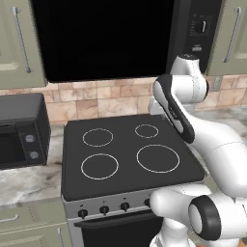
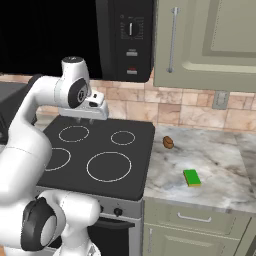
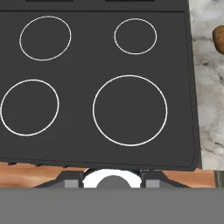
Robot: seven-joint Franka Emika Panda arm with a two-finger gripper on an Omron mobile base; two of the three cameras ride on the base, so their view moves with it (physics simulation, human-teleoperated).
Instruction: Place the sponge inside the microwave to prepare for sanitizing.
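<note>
End effector (image 2: pixel 95 118) hovers over stove (image 2: pixel 100 150); sponge (image 2: pixel 191 177) seemingly lies long-axis front-to-back.

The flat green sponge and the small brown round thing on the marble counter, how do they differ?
The flat green sponge with its yellow layer is a rectangular block; the small brown object is roundish. The sponge lies nearer the counter's front edge, while the brown object sits farther back, close beside the black stovetop. Both rest on the marble counter, untouched.

A black four-ring cooktop (image 1: pixel 130 154) lies before me, a black toaster oven (image 1: pixel 21 129) on the counter to its left, and a small brown roundish object (image 2: pixel 168 142) on the marble counter (image 2: pixel 220 165) to its right.
</note>
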